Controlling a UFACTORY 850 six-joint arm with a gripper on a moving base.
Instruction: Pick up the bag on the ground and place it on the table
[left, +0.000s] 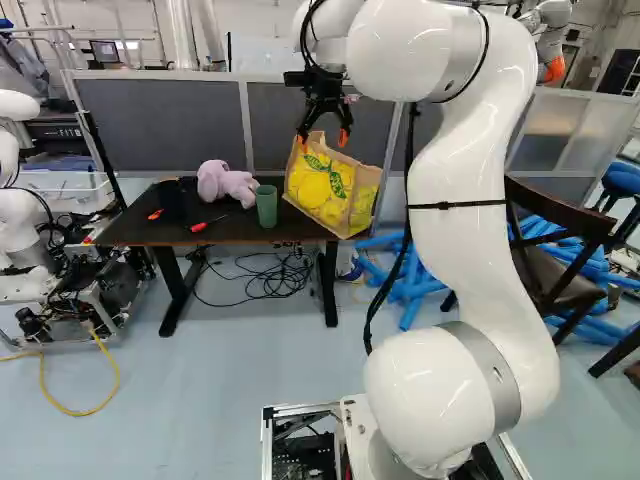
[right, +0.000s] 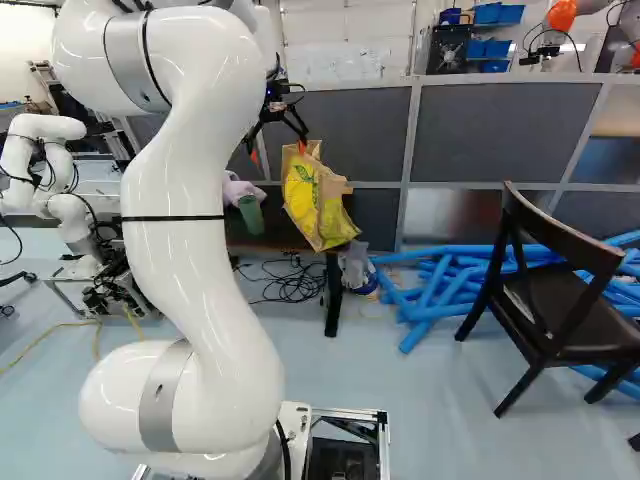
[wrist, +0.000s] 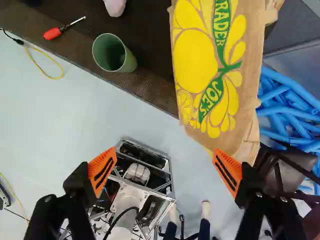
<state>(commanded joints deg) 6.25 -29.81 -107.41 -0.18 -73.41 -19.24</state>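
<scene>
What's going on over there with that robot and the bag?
A white robot arm has its gripper open close above a paper bag, not gripping it. The bag is tilted at one end of the dark table, apparently overhanging the edge. I can't tell how firmly it's supported.

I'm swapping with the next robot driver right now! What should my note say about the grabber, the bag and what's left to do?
Gripper: open, jaws wide apart, gripping nothing; the bag is right by one side.
Bag: up at the end of the table, tilted and jutting past the edge, next to the green cup.
Done: bag off the floor.
Left: make sure it rests firmly on the table. I can't tell if it's steady; it might tip.
</scene>
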